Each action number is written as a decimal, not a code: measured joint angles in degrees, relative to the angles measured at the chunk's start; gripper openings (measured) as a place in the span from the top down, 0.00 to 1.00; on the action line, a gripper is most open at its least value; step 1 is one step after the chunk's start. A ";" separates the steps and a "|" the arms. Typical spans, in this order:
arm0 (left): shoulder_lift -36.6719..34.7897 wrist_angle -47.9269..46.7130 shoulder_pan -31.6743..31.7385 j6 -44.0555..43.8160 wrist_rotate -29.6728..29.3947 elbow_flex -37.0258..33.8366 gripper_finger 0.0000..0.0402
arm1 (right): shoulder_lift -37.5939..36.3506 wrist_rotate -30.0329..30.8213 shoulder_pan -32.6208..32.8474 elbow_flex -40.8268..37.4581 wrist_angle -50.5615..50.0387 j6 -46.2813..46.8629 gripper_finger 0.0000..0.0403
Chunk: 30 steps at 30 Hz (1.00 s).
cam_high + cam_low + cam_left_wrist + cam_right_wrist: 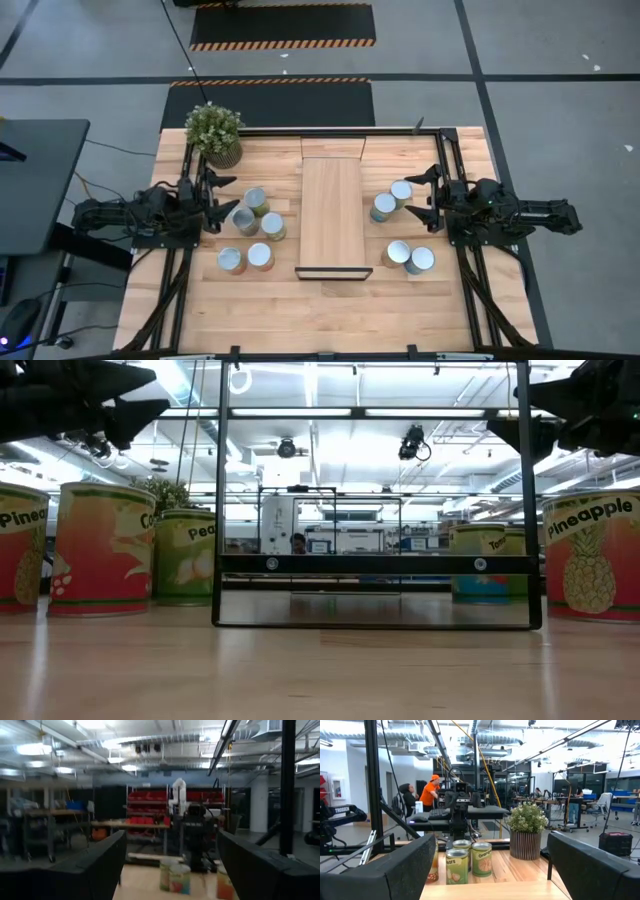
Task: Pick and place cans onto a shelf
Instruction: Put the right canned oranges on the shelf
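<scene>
Step in hand: start of the pick; no can is gripped, and the shelf (331, 213) carries nothing on its top as seen from above.

Left gripper (221, 199): fingers spread wide, holding nothing, raised above the table at its left side.

Right gripper (424, 195): fingers spread wide, holding nothing, raised above the table at its right side.

Cans, left group (252, 229): five tins, the closest just ahead of the left gripper's fingertips, the others ahead and off to its side, towards the table's front edge; all lie between that gripper and the shelf.

Cans, right group (400, 223): four tins in two pairs, one pair just ahead of the right gripper, the other ahead and off to its side, nearer the front edge.

Shelf: long light-wood board with a dark frame at its ends, lengthwise down the middle of the table, ahead of both grippers and beyond their cans.

Next move, judged: one gripper descends over its nearest can, closes on the sides, lifts and carries it forward to the board.

Obstruction: the left tins sit close together, some touching, so fingers lowered round one may nudge a neighbour.

Other items: potted plant (215, 132) at the far left corner, beside the left gripper and clear of the route to the shelf; people (423, 792) stand in the room beyond the table.
</scene>
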 joint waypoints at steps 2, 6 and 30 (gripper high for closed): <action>-0.02 1.86 -0.01 3.27 0.10 -0.02 0.21 | 0.00 1.18 0.00 0.01 2.30 0.38 0.03; -0.02 4.01 -0.02 8.97 0.16 -0.02 0.21 | -0.02 8.62 -0.02 0.00 7.42 0.71 0.03; -0.02 5.69 -0.02 10.65 0.23 -0.02 0.21 | 0.00 34.39 -2.54 0.01 9.49 -2.88 0.03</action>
